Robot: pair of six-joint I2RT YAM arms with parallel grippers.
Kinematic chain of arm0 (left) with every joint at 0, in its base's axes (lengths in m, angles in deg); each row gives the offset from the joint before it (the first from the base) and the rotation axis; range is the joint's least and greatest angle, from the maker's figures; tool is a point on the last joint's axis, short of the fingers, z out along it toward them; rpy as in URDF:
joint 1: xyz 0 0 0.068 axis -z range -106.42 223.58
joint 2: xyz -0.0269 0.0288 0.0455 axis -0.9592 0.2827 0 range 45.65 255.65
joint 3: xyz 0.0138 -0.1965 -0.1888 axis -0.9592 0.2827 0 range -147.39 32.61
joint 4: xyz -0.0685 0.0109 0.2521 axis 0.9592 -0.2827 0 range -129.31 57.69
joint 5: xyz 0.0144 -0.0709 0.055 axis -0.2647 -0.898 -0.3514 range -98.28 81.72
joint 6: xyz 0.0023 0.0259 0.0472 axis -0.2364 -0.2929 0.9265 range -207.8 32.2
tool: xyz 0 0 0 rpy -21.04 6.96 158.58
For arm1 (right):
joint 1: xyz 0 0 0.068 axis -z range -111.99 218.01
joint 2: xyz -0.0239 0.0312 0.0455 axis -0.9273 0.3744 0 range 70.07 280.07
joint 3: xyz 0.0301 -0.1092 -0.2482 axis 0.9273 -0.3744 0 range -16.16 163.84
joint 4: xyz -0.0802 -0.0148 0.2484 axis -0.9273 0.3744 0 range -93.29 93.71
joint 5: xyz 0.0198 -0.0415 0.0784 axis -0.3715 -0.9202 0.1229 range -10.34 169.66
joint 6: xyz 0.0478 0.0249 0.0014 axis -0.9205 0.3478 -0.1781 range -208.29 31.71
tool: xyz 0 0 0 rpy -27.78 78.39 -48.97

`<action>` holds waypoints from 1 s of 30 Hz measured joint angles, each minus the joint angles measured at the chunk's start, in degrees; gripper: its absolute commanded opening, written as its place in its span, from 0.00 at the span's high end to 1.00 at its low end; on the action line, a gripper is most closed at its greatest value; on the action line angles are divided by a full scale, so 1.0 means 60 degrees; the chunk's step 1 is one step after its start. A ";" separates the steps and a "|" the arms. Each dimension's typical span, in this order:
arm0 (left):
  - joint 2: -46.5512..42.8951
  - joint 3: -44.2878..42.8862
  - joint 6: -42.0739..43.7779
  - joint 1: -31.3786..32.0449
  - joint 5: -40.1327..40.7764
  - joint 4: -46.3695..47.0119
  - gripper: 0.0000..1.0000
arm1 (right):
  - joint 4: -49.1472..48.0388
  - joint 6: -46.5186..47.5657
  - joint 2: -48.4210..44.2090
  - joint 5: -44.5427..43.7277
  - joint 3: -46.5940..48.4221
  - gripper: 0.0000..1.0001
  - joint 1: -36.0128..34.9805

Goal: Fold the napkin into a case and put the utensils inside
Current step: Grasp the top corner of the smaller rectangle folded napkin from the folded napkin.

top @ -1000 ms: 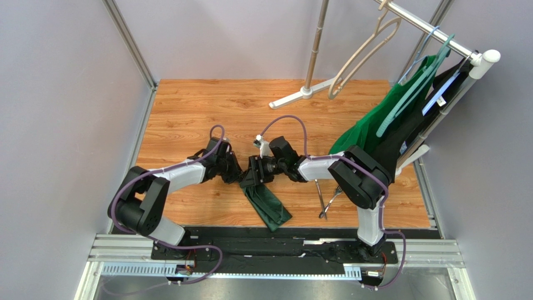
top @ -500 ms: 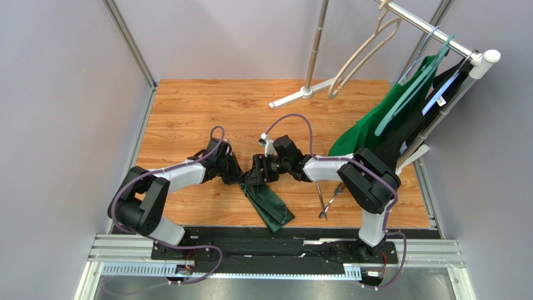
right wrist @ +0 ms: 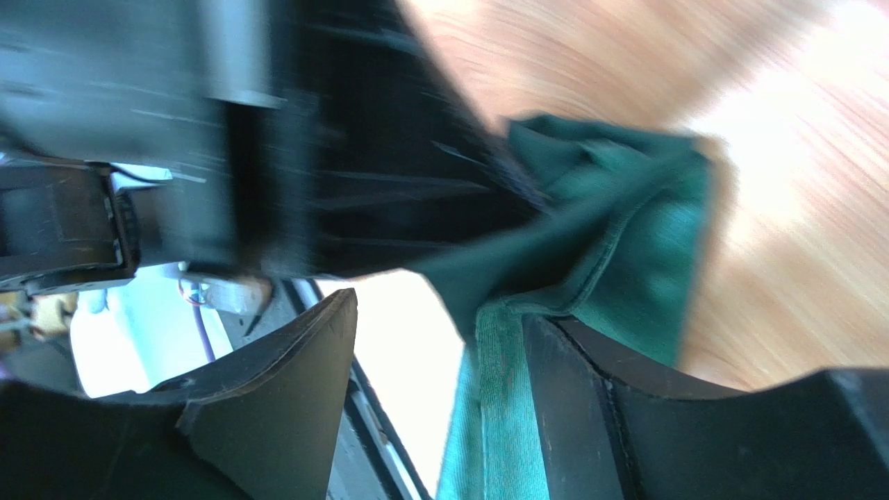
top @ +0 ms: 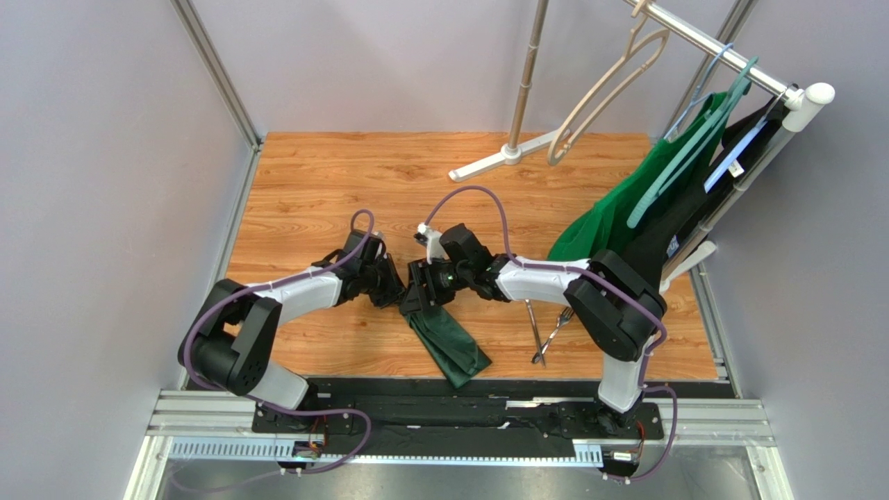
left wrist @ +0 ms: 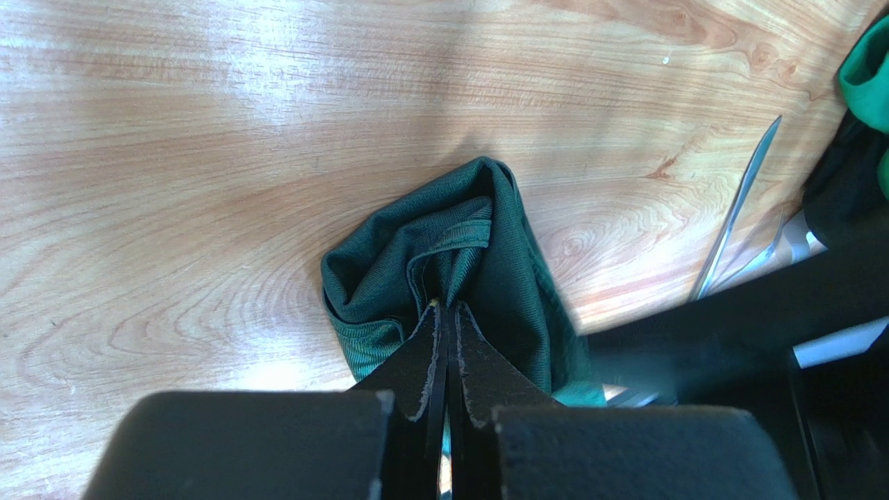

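Observation:
The napkin (top: pixel 451 346) is a bunched, narrow strip of dark green cloth lying near the table's front edge. My left gripper (top: pixel 394 295) is shut on its upper end. In the left wrist view the closed fingertips (left wrist: pixel 433 333) pinch a hemmed fold of the napkin (left wrist: pixel 459 250). My right gripper (top: pixel 417 297) is open right beside the left one. In the right wrist view the napkin (right wrist: pixel 626 240) has its hem resting against the right finger (right wrist: pixel 584 406), and the left finger stands apart. The two silver utensils (top: pixel 547 329) lie crossed to the right of the napkin, and one shows in the left wrist view (left wrist: pixel 736 208).
A brighter green garment (top: pixel 616 214) on a teal hanger hangs from the rack at the right. The rack's white foot (top: pixel 506 156) rests on the far wooden table. A cream hanger (top: pixel 605 89) hangs above it. A black rail (top: pixel 470 401) runs along the front.
My right gripper has hardly moved, still close to the left gripper and over the napkin's top end. The left arm and the utensils have stayed put.

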 measured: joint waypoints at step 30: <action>-0.0215 0.0004 0.0073 0.0000 0.0011 -0.0237 1.00 | -0.2160 -0.1140 -0.0962 0.0925 -0.1654 0.83 0.0838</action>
